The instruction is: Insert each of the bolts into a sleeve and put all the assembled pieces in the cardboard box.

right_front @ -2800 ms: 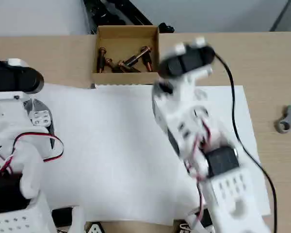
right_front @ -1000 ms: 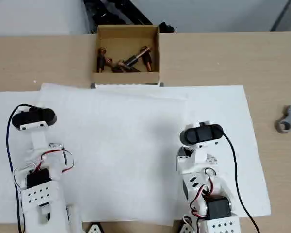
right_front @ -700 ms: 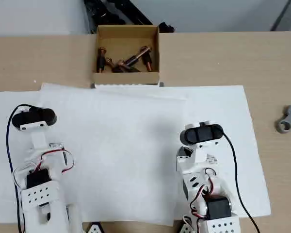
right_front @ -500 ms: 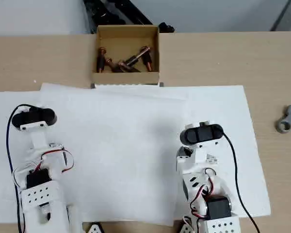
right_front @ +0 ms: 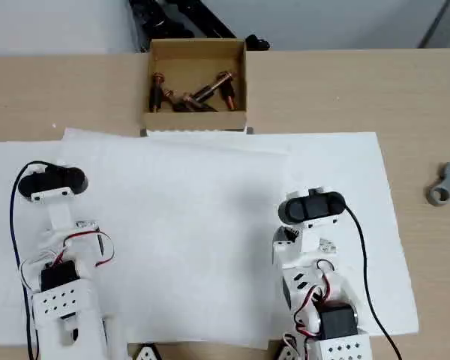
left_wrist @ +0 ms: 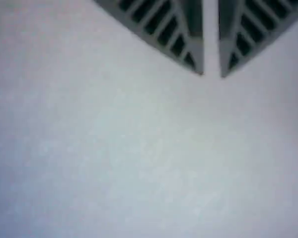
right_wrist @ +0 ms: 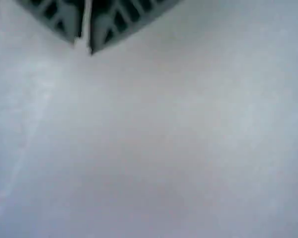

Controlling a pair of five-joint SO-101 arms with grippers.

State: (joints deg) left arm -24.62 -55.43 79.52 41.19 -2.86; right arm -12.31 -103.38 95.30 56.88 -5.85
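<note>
A pale wooden tabletop with a fine light grain [right_front: 322, 82], seen from above, runs the full width of the view. Large overlapping sheets of white paper [right_front: 180, 225] cover most of its near half, their edges slightly out of line at the left. A small grey plastic part with a ring at one end [right_front: 444, 184] lies on bare wood near the right edge, apart from the paper. Past the table's far edge, a jumble of black equipment [right_front: 172, 19] sits near the middle, with a pale grey-white surface [right_front: 52, 26] on either side and a dark slanted strip [right_front: 446, 26] in the far right corner. The light is soft and even, with faint shadows.
</note>
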